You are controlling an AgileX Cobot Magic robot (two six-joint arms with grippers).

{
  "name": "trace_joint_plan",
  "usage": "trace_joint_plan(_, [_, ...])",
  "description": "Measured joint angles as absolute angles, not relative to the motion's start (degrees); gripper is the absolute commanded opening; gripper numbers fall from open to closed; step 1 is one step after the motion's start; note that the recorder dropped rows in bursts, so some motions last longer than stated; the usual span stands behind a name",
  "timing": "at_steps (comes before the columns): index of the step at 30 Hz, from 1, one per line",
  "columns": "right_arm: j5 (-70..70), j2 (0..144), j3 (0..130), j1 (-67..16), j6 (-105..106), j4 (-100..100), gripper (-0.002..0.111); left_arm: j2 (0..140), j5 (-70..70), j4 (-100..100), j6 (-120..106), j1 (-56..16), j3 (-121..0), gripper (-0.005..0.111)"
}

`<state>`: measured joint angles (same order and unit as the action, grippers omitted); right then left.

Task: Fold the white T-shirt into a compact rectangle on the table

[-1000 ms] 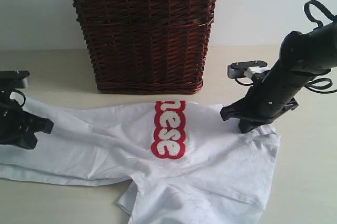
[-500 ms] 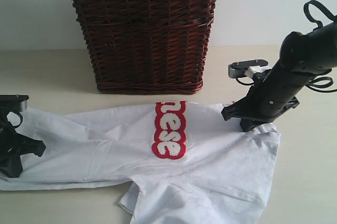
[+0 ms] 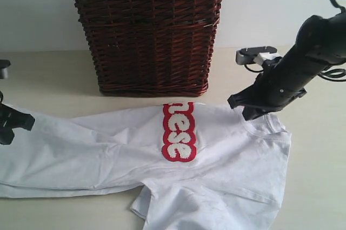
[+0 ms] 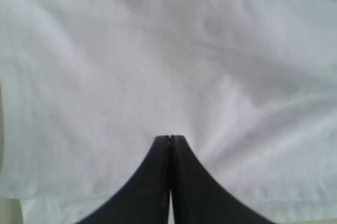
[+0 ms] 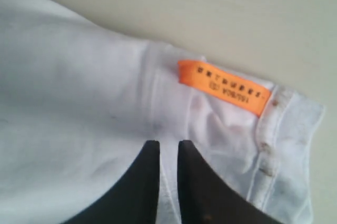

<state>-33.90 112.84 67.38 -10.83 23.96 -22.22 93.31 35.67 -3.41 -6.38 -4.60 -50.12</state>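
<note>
The white T-shirt (image 3: pixel 108 149) lies spread across the table (image 3: pixel 48 73), its red-outlined lettering (image 3: pixel 177 131) running down the middle. My right gripper (image 3: pixel 250 112) is opening above the shirt beside the ribbed collar; the right wrist view shows its fingers (image 5: pixel 164 142) apart over fabric close to the orange tag (image 5: pixel 224 87). The collar corner (image 3: pixel 267 124) lies on the table. My left gripper (image 3: pixel 6 127) sits at the shirt's far left end. In the left wrist view its fingers (image 4: pixel 169 137) are pressed together on white cloth, with creases radiating from them.
A dark brown wicker basket (image 3: pixel 148 30) with a lace-trimmed liner stands at the back centre, just behind the shirt. A sleeve (image 3: pixel 143 205) sticks out at the front. Bare tabletop (image 3: pixel 319 149) lies right of the shirt.
The right gripper has risen and shifted slightly right. The shirt and lettering slid a little right. The left gripper dipped, then moved up and left toward the view's edge.
</note>
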Motion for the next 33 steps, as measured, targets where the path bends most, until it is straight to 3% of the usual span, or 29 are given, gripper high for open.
trace_joint_plan(5, [-37.5,106.2,67.4,-10.8,26.5,-24.9,0.030,89.7,34.1,-3.4,-6.4,-4.6,-50.1,0.000])
trace_joint_plan(10, [-46.3,98.9,67.4,-10.8,29.5,-25.4,0.030,82.2,30.0,-5.9,-6.6,-4.6,-48.9,0.000])
trace_joint_plan(15, [-49.5,90.5,64.0,-12.0,37.7,-31.3,0.033,72.0,26.9,-18.7,-14.6,-4.6,-45.8,0.000])
trace_joint_plan(19, [-50.5,84.0,59.4,-17.8,40.9,-32.2,0.043,63.3,26.7,-32.9,-25.7,-5.2,-43.3,0.000])
trace_joint_plan(33, [-50.7,78.4,43.0,-45.8,34.8,-23.8,0.043,31.9,25.6,-46.4,-34.1,-7.9,-34.5,0.000])
